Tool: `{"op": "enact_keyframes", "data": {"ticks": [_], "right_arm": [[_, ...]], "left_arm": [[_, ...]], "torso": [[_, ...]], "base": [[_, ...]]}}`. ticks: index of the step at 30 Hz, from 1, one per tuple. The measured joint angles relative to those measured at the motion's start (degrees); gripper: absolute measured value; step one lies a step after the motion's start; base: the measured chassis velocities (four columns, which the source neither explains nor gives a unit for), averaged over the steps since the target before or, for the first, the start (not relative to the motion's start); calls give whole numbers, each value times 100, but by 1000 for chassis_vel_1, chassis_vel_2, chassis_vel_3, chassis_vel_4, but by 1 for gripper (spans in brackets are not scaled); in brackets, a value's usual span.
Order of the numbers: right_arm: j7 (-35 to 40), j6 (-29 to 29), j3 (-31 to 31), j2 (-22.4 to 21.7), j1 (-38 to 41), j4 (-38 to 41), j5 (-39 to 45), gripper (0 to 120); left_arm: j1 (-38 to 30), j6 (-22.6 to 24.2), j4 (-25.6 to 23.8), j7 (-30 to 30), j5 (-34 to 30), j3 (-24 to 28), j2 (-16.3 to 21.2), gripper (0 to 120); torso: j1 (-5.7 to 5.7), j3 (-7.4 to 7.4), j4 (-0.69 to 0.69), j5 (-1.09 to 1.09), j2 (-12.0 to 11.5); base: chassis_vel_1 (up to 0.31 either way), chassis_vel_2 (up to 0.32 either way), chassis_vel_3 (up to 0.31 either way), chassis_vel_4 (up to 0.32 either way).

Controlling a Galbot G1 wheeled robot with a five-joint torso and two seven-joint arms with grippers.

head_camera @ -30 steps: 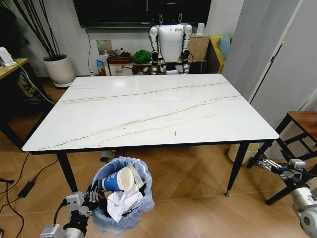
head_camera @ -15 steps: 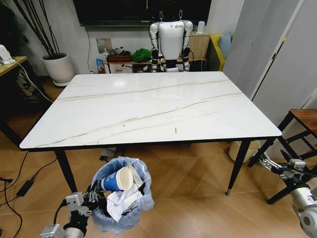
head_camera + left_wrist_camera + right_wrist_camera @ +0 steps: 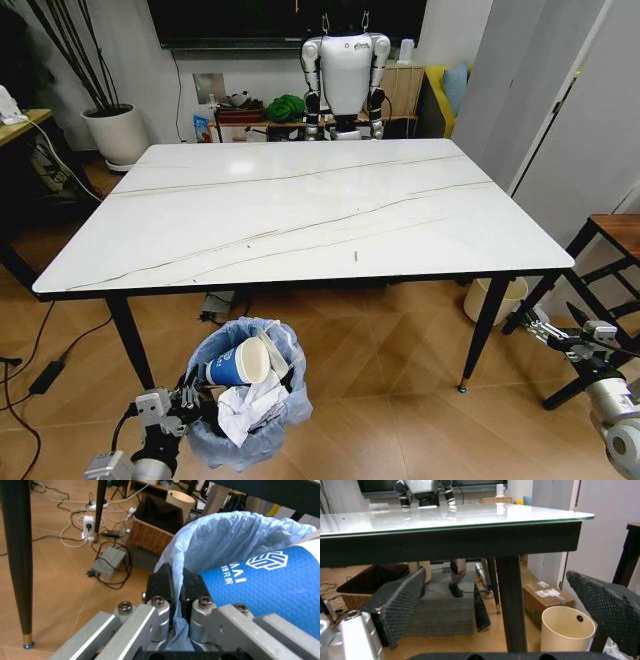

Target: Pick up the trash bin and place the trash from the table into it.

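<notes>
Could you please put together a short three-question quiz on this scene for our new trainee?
1. True or false: the left claw is shut on the rim of the trash bin.
2. Which item sits at the top of the bin: A) a red can, B) a blue-and-white paper cup, C) a bottle?
3. How does the right claw stand, and does it hold anything?

Key
1. True; its fingers pinch the light-blue liner at the rim.
2. B.
3. Open and empty, low beside the table, on the robot's right.
</notes>
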Motion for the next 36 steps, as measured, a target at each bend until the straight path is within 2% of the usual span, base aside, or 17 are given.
{"op": "enact_keyframes", "data": {"ticks": [36], "right_arm": [[0,0,0,0,0,0,0,100]], "left_arm": [[-39,12,129,-3,-37,33,-158,0]], "torso": [[-386,-533,0,0,-918]], "base": [[0,0,0,0]]}}
